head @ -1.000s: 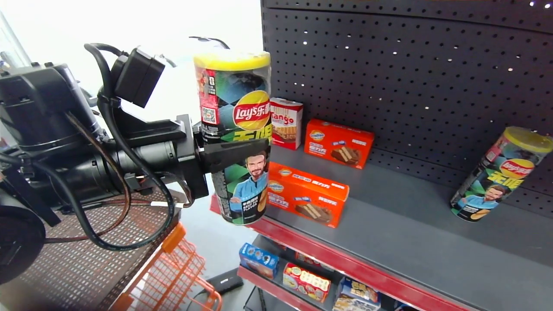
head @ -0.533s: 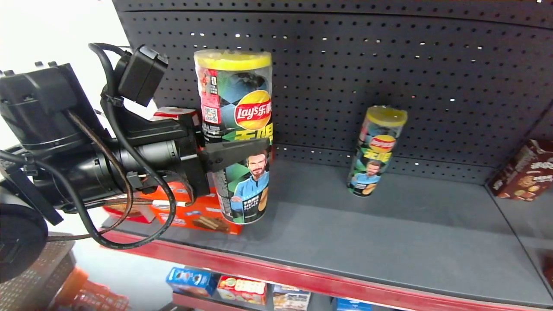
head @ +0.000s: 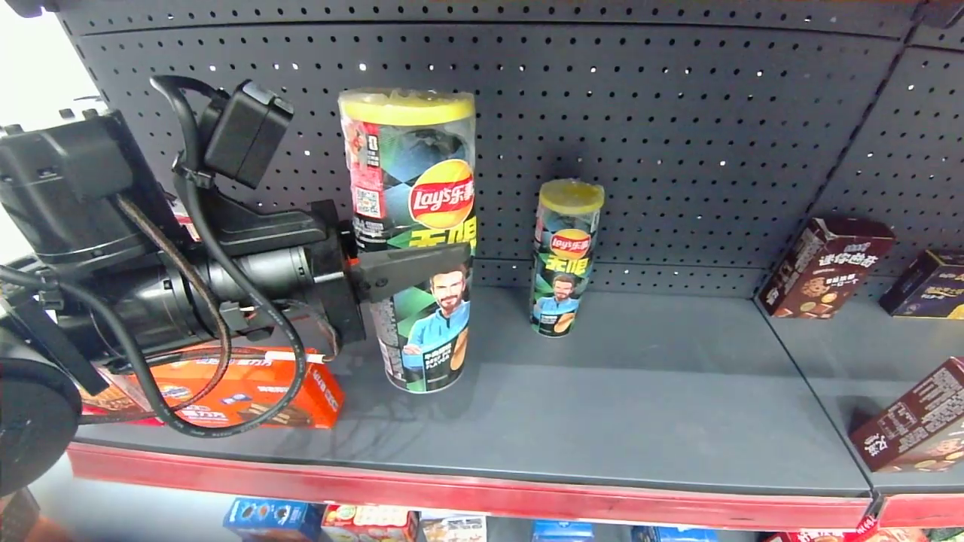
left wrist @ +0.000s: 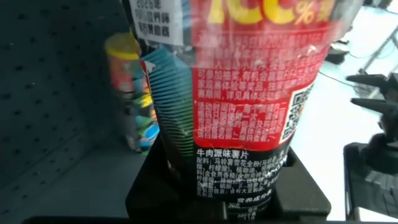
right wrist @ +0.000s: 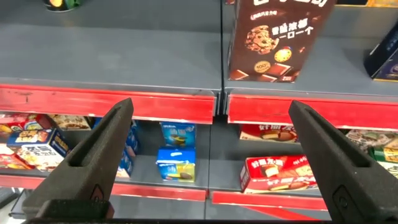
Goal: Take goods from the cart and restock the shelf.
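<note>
Left tool (head: 422,275) clamps a tall cylindrical chip canister with a yellow plastic lid (head: 410,181) around its middle and holds it upright low over the front left part of the grey metal shelf with a red front edge (head: 640,421); whether the base touches the shelf cannot be told. Seen from the left wrist, the canister's red and black printed side stands close up between the tool's black fingers. A second, matching yellow-lidded chip canister (head: 566,256) stands upright farther back on the shelf, close to the dark perforated back panel (head: 678,113) and apart from the held one, on its right. A flat orange cardboard box (head: 256,395) lies on the shelf to the left, partly behind the arm's cables. Dark brown cardboard snack boxes (head: 825,267) sit in the neighbouring bay to the right. Right tool (right wrist: 210,106) hangs with its two black fingers (right wrist: 93,155) spread wide and gripping nothing, facing the red shelf edge, with small blue boxes (right wrist: 177,163) on the tier below.
</note>
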